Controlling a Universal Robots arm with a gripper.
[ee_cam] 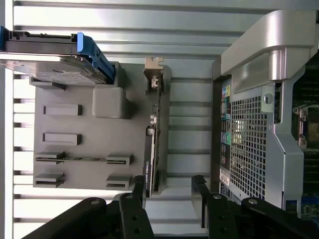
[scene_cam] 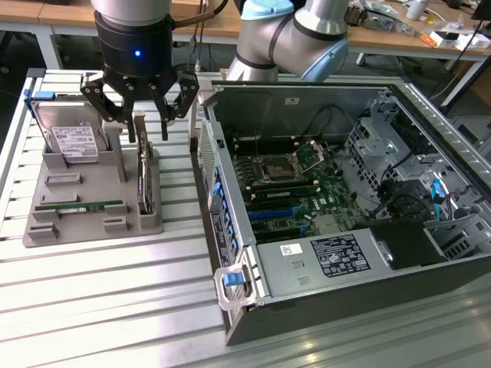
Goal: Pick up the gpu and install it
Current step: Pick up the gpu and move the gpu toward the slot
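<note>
The gpu (scene_cam: pixel 143 170) is a thin dark card standing on edge in a slot of the grey holder (scene_cam: pixel 88 188), its silver bracket end toward the back. My gripper (scene_cam: pixel 145 132) hangs just above the card's top edge, open, one finger on each side, touching nothing. In the wrist view the gpu (ee_cam: pixel 153 129) shows edge-on, running away from my gripper (ee_cam: pixel 168 185); the card's near end lies close to one fingertip (ee_cam: pixel 138 183), with a wider gap to the other. The open computer case (scene_cam: pixel 345 192) stands to the exterior view's right of the holder.
A silver hard drive (scene_cam: pixel 73 139) leans in the holder's back corner, and a green memory stick (scene_cam: pixel 78 207) lies in its front slot. The case's side wall (scene_cam: pixel 222 215) rises right beside the holder. The motherboard (scene_cam: pixel 295 180) has blue slots. Slatted metal table (scene_cam: pixel 107 307) all around.
</note>
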